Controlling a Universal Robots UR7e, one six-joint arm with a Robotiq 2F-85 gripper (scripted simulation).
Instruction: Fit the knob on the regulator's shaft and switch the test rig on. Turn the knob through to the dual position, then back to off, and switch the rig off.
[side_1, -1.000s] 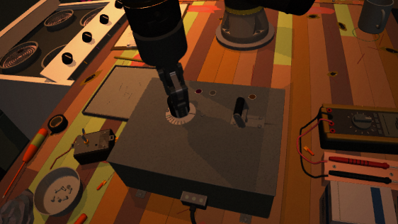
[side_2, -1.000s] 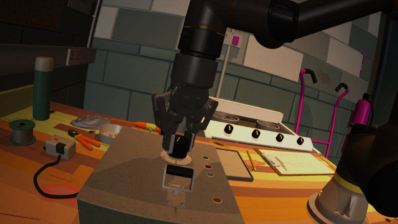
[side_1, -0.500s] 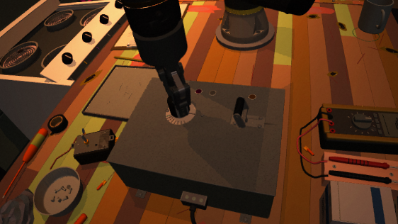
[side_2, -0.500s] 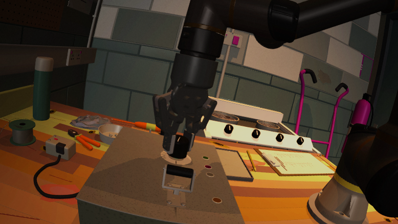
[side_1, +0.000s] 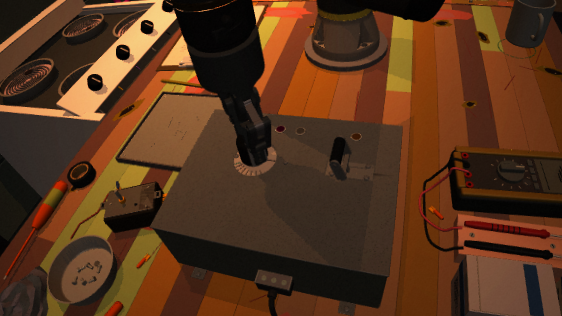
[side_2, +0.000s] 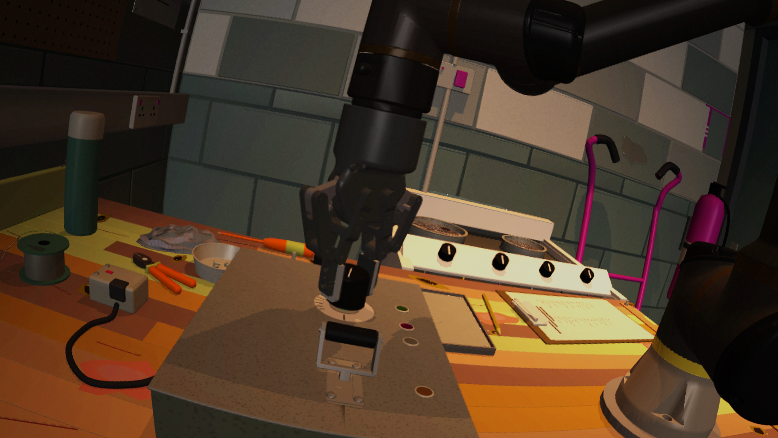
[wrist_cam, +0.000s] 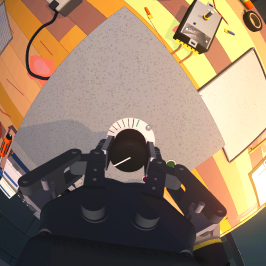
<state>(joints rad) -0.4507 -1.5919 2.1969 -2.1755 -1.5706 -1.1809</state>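
The black knob (wrist_cam: 128, 154) sits on the white graduated dial (side_2: 344, 307) on top of the grey test rig box (side_1: 285, 195), and my gripper (wrist_cam: 128, 156) has a finger on each side of it, closed and gripping it. A white pointer line shows on the knob's top. The rig's switch lever (side_2: 350, 334), a black roller handle in a metal bracket, stands just beside the dial. A row of indicator lamps (side_2: 406, 326) runs along the rig's edge; from the side camera the knob is mostly hidden behind my fingers (side_1: 252, 150).
A stove top (side_2: 506, 255) with several black knobs lies beyond the rig. A grey mat (side_1: 167, 130) and a spare regulator unit (side_1: 132, 204) lie beside the rig. A multimeter (side_1: 507, 175), a screw bowl (side_1: 82, 270) and a plug box (side_2: 117, 285) with cable sit around it.
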